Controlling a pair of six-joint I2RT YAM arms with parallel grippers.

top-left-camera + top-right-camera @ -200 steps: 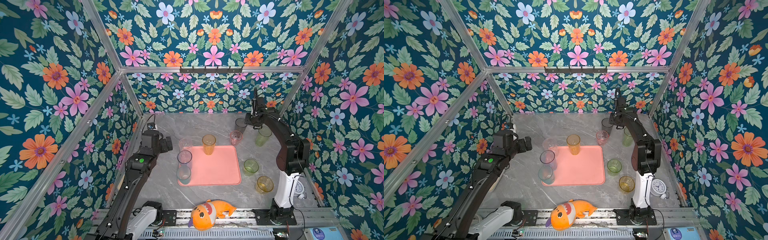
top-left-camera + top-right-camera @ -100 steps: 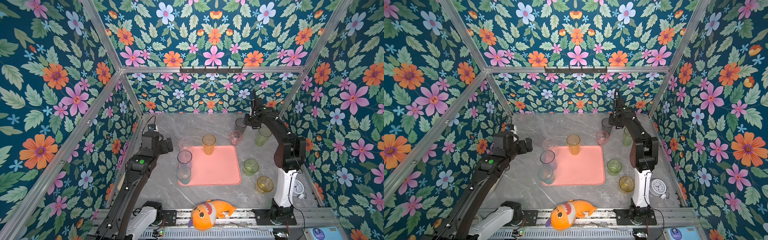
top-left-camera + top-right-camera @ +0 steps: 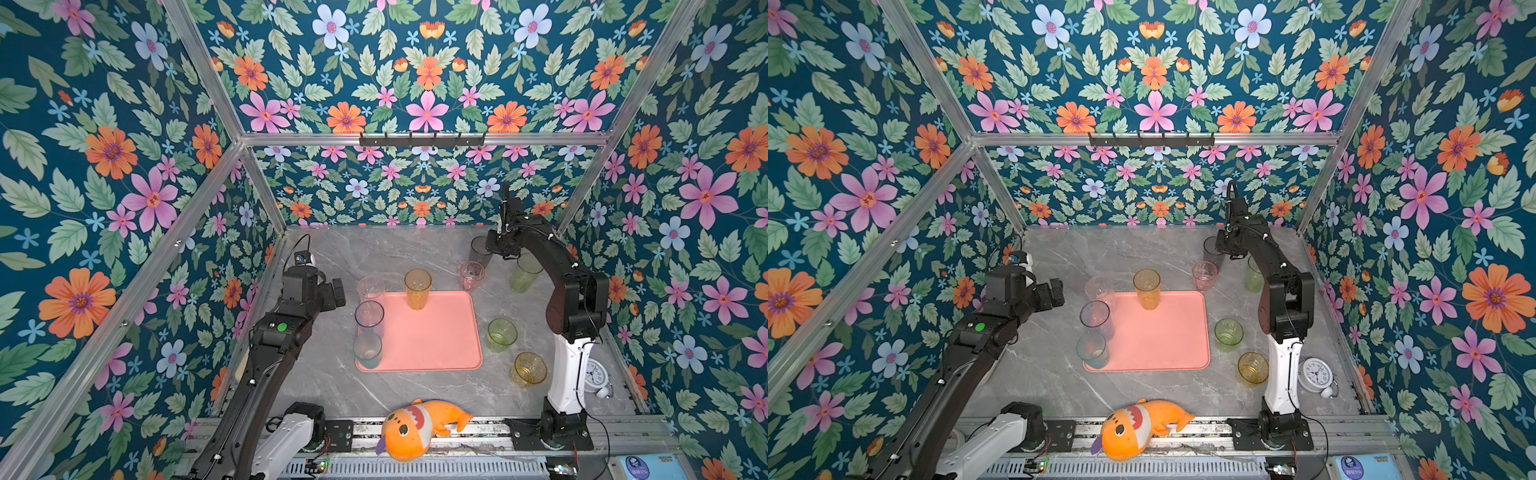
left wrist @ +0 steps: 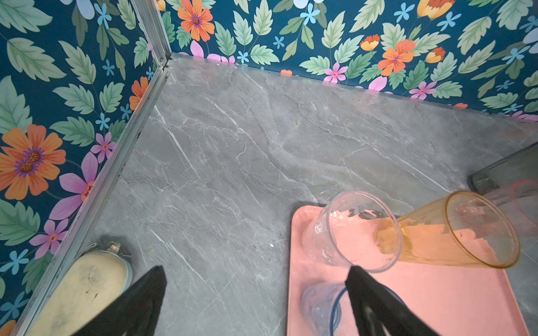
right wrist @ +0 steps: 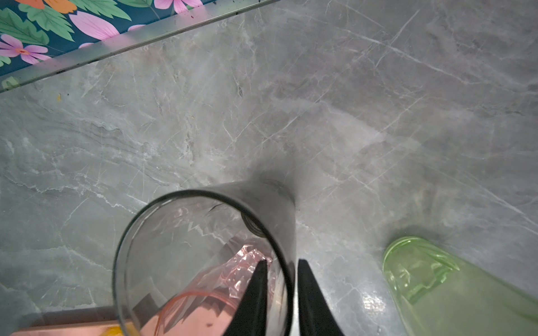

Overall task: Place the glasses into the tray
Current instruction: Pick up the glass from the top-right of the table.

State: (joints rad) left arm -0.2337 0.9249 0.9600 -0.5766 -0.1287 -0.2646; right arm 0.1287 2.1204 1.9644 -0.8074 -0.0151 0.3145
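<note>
The salmon-pink tray (image 3: 432, 332) lies mid-table. At its left and back edges stand a clear glass (image 3: 370, 287), a blue-grey glass (image 3: 369, 318), a teal glass (image 3: 367, 350) and a tall amber glass (image 3: 417, 288). Off the tray stand a pink glass (image 3: 472, 274), a tall green glass (image 3: 524, 272), a short green glass (image 3: 501, 333) and a yellow glass (image 3: 528, 369). My right gripper (image 5: 281, 261) is closing on the rim wall of the smoke-grey glass (image 5: 273, 203), one finger inside and one outside. My left gripper (image 4: 257, 269) hangs open over bare table left of the tray.
An orange plush fish (image 3: 419, 428) lies on the front rail. A white alarm clock (image 3: 594, 374) sits by the right arm's base. A beige oblong dish (image 4: 81, 291) rests against the left wall. Floral walls enclose the table on three sides.
My right gripper's jaws have narrowed onto the smoke-grey glass's wall at the back right. The left arm has stayed where it was, open.
</note>
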